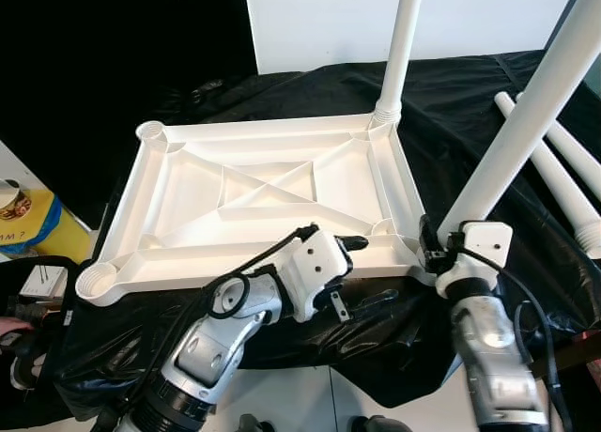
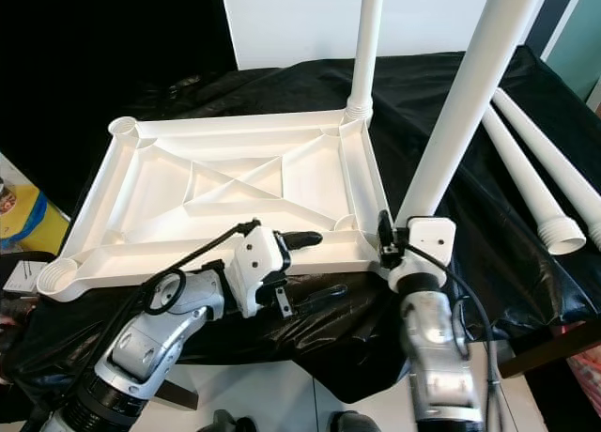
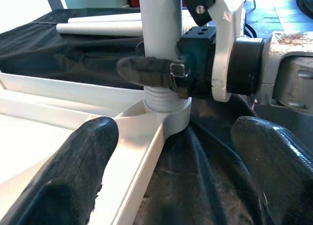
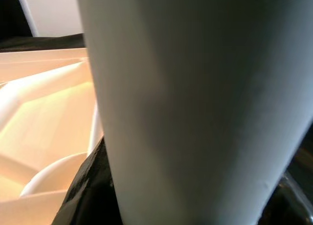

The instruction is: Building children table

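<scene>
Upturned tabletop (image 1: 272, 202) and its 2 upright legs (image 1: 526, 122): smooth white plastic, faintly glossy. Beneath the tabletop, a black cloth (image 1: 470, 103) with a slight sheen; gripper fingers (image 3: 78, 171) coarse, matt black.

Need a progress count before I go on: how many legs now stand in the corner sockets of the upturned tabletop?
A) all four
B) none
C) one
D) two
D: one leg stands in the far right socket and a second leg, held by the right gripper, stands in the near right one.

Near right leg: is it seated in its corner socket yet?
Seated, it seems: the leg stands with its threaded base in the tabletop's corner socket, right gripper clamped on it. Tightness: cannot tell.
</scene>
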Controlling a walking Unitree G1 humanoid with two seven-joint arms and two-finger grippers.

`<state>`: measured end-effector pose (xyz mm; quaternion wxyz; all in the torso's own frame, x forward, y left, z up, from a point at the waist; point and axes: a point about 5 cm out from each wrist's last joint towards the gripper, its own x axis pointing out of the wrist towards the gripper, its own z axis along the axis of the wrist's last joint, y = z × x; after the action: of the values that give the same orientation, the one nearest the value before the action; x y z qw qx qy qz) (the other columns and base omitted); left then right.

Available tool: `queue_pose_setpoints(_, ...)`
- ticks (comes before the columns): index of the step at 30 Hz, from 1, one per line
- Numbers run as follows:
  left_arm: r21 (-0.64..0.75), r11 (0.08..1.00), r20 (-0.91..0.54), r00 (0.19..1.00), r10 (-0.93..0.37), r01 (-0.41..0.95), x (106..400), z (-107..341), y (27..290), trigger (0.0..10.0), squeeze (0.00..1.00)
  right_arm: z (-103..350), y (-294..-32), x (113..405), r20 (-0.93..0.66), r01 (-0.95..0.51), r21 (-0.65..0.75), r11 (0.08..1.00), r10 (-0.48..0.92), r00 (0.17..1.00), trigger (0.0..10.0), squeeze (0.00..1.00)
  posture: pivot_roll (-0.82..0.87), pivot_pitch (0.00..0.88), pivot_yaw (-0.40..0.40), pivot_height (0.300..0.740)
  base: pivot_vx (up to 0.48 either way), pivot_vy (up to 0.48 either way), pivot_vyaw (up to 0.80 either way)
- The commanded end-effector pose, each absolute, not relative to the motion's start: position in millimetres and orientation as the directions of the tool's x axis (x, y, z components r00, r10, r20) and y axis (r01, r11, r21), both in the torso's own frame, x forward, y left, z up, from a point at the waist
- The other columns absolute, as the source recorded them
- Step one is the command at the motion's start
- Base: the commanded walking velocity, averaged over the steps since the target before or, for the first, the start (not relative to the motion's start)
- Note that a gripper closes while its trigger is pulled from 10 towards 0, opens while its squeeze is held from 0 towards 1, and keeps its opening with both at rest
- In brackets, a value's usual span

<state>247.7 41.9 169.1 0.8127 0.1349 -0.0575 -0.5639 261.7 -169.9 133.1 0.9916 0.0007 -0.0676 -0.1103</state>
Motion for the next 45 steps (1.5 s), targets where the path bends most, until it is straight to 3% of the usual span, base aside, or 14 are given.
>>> queue_pose_setpoints(1,0.288,0.323,-0.076,0.358,-0.931,0.902,246.4,164.2,42.8,10.0,0.00,101.8,-175.4,253.0,-0.028,0.279,-0.009,0.960,-0.280,0.960,10.0,0.00,-0.15,0.122,0.043,0.740,0.000,0.000,0.00)
queue_pose_setpoints(24,0.286,0.368,-0.062,0.400,-0.914,0.885,251.5,166.5,44.6,10.0,0.00,119.8,-167.8,252.7,0.080,0.247,0.015,0.969,-0.247,0.966,10.0,0.00,-0.16,0.140,0.047,0.740,0.000,0.000,0.00)
queue_pose_setpoints(25,0.285,0.368,-0.062,0.401,-0.914,0.885,251.4,166.5,44.7,10.0,0.00,120.0,-167.9,252.6,0.081,0.246,0.014,0.969,-0.246,0.966,10.0,0.18,-0.16,0.140,0.047,0.740,0.000,0.000,0.00)
queue_pose_setpoints(28,0.281,0.370,-0.062,0.402,-0.914,0.885,251.5,166.6,44.8,10.0,0.00,120.5,-168.2,252.3,0.083,0.244,0.021,0.969,-0.245,0.966,10.0,0.18,-0.16,0.140,0.047,0.740,0.000,0.000,0.00)
queue_pose_setpoints(29,0.280,0.374,-0.061,0.405,-0.912,0.884,251.7,166.6,44.8,10.0,0.00,124.7,-169.8,250.8,0.113,0.189,0.038,0.981,-0.192,0.975,10.0,1.00,-0.17,0.144,0.051,0.740,0.000,0.000,0.00)
queue_pose_setpoints(35,0.283,0.373,-0.063,0.406,-0.912,0.883,251.8,166.8,44.6,10.0,0.00,138.0,-185.6,246.5,0.189,0.027,0.025,0.999,-0.031,0.981,10.0,1.00,-0.17,0.147,0.059,0.740,0.000,0.000,0.00)
queue_pose_setpoints(36,0.285,0.369,-0.066,0.402,-0.913,0.884,251.8,166.7,44.5,10.0,0.00,139.9,-189.1,246.5,0.191,-0.028,0.012,1.000,0.025,0.981,10.0,0.49,-0.18,0.148,0.064,0.740,0.000,0.000,0.00)
queue_pose_setpoints(37,0.285,0.369,-0.066,0.402,-0.913,0.884,251.8,166.7,44.5,10.0,0.00,139.9,-189.1,246.5,0.191,-0.028,0.012,1.000,0.025,0.981,10.0,0.49,-0.18,0.148,0.064,0.740,0.000,0.000,0.00)
queue_pose_setpoints(38,0.286,0.367,-0.067,0.400,-0.914,0.885,251.8,166.7,44.5,10.0,0.00,141.0,-191.2,246.5,0.190,-0.063,0.004,0.998,0.061,0.980,10.0,0.00,-0.18,0.148,0.064,0.740,0.000,0.000,0.00)
queue_pose_setpoints(43,0.291,0.363,-0.068,0.398,-0.915,0.885,252.5,167.2,44.6,10.0,0.00,145.0,-197.2,248.1,0.185,-0.169,-0.037,0.985,0.173,0.967,10.0,0.00,-0.18,0.149,0.069,0.740,0.000,0.000,0.00)
queue_pose_setpoints(44,0.290,0.364,-0.069,0.399,-0.914,0.885,253.3,168.0,44.8,10.0,0.00,147.8,-198.9,251.0,0.167,-0.271,-0.085,0.959,0.282,0.945,10.0,0.00,-0.18,0.148,0.075,0.740,0.000,0.000,0.00)
queue_pose_setpoints(45,0.290,0.364,-0.069,0.399,-0.914,0.885,253.3,168.0,44.8,10.0,0.00,147.8,-198.9,251.0,0.167,-0.271,-0.085,0.959,0.282,0.945,10.0,0.00,-0.18,0.148,0.075,0.740,0.000,0.000,0.00)
